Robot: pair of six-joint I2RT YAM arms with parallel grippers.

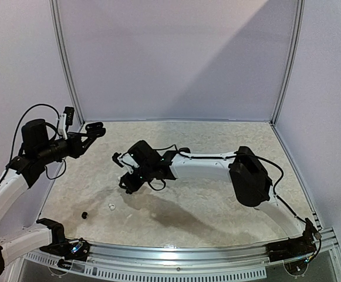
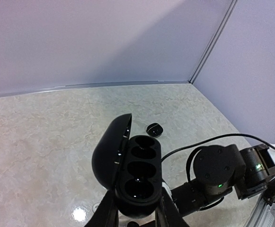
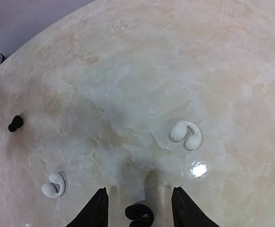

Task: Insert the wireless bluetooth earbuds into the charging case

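Left claw (image 2: 136,217): clamped on the open charging case (image 2: 138,177), sockets up, lid at 9 o'clock.
Right claw (image 3: 139,208): jaws apart astride a black earbud (image 3: 139,213) on the table (image 3: 128,71), gaps on both sides.
Neighbours: white earbud (image 3: 186,135) at 1 o'clock, second white earbud (image 3: 53,184) at 9 o'clock, both apart.
Advice: centre on the bud, close gently and lift straight, or it may squirt out.

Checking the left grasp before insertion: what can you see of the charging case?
The charging case is glossy black plastic, pebble-shaped, lid hinged open to the left in the left wrist view. Its base shows four dark rounded wells in a row; contents unclear. The left gripper clamps its near end, holding it above the table; nothing else touches it.
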